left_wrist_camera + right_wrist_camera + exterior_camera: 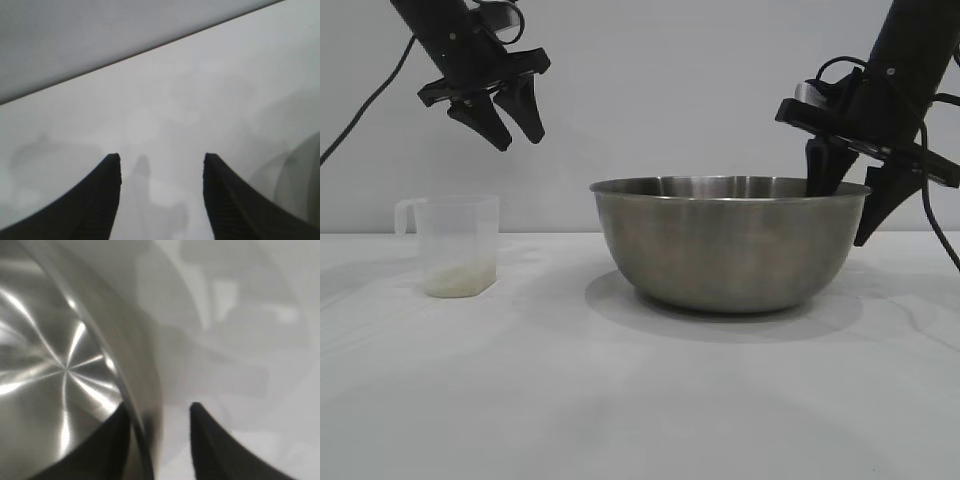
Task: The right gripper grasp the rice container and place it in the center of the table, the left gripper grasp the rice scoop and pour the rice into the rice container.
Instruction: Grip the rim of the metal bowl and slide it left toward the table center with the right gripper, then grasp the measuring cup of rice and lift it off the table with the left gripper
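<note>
- Exterior view: the right gripper (853, 208) straddles the right-hand rim of the rice container (730, 243), one finger inside, one outside, jaws parted and not yet pinching.
- The steel looks rigid and slick (likely to slip); the thin rim is the hold.
- The left gripper (512, 126) hangs spread, empty, above the rice scoop (458, 245).
- The scoop, light plastic, stands on the table (520, 400) holding rice (460, 280); take its handle.

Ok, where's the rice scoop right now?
In the exterior view the rice scoop stands upright on the table at the left, apart from the rice container, below the left gripper.
</note>
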Action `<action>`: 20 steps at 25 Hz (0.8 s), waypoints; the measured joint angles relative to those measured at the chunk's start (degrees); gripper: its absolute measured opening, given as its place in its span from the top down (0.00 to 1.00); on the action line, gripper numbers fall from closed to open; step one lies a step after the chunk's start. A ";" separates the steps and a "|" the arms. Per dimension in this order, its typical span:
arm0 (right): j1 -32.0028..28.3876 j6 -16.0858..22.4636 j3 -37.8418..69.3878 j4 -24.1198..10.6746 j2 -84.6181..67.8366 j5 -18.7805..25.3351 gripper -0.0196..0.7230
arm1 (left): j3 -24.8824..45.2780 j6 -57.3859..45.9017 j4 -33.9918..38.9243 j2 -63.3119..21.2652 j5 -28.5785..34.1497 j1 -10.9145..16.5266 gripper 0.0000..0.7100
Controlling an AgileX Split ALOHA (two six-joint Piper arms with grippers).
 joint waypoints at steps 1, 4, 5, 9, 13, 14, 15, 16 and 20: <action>0.00 -0.14 -1.28 -0.76 -0.12 0.69 0.39 | 0.00 0.00 0.00 0.00 0.00 0.00 0.55; 0.00 0.14 -5.09 -5.36 -2.20 2.36 0.39 | 0.00 0.00 0.00 -0.08 0.00 0.00 0.55; 0.00 0.55 -5.78 -6.99 -3.47 2.25 0.39 | 0.00 0.00 0.00 -0.22 0.04 0.00 0.55; 0.00 1.15 -6.05 -11.97 -10.42 -1.54 0.39 | 0.00 0.00 0.00 -1.29 0.04 0.00 0.55; 0.00 1.15 1.72 -15.00 -19.73 -11.60 0.39 | 0.00 0.00 0.00 -2.10 0.04 0.00 0.55; 0.00 1.15 5.67 -15.67 -21.91 -15.02 0.39 | 0.00 0.00 0.00 -2.12 0.04 0.00 0.55; 0.00 1.15 9.57 -16.12 -24.57 -18.00 0.39 | 0.00 0.00 0.00 -2.21 0.04 0.00 0.55; 0.00 1.01 14.82 -16.37 -27.36 -21.65 0.39 | 0.00 0.00 0.00 -2.26 0.04 0.00 0.55; 0.00 0.51 36.24 -16.38 -40.66 -34.67 0.39 | 0.00 0.00 0.00 -2.35 0.17 0.00 0.55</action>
